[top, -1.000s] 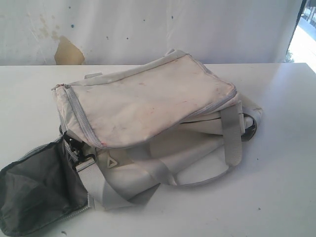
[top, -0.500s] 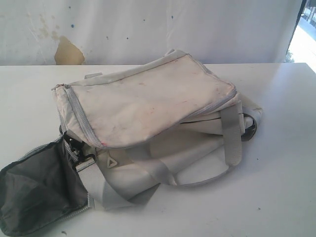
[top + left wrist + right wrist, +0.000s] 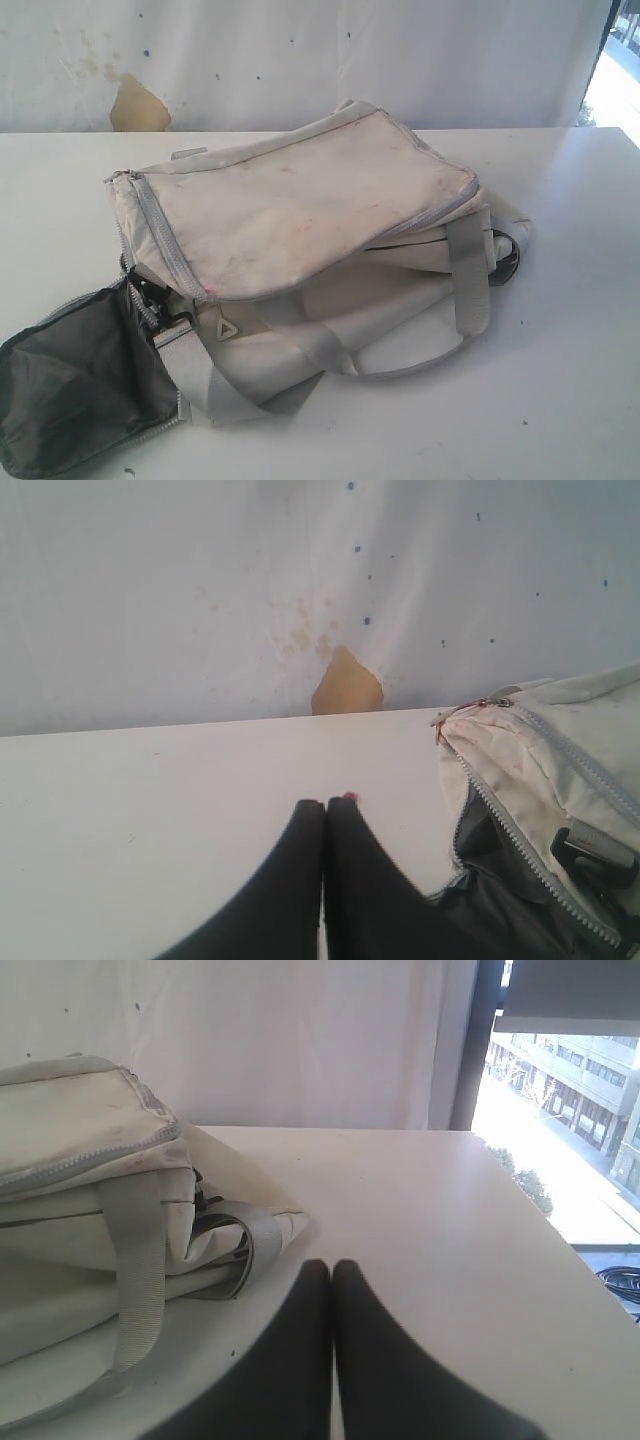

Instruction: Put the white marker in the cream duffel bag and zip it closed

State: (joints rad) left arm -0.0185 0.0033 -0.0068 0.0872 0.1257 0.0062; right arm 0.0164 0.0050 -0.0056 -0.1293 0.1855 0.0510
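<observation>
The cream duffel bag point(image 3: 300, 220) lies slumped on the white table point(image 3: 560, 350), stained, with grey webbing straps point(image 3: 468, 270) and grey zippers. Its end pocket point(image 3: 80, 385) at the near left hangs unzipped, showing dark grey lining. No white marker shows in any view. Neither gripper appears in the exterior view. In the left wrist view my left gripper point(image 3: 324, 804) is shut with nothing in it, well above the table beside the bag's open end point(image 3: 520, 820). In the right wrist view my right gripper point(image 3: 331, 1266) is shut and empty, close to the bag's strap end point(image 3: 240, 1240).
A white sheet with a torn brown patch point(image 3: 138, 105) backs the table. A window point(image 3: 570, 1090) lies beyond the table's right edge. A tiny red speck point(image 3: 350, 796) sits on the table just past my left fingertips.
</observation>
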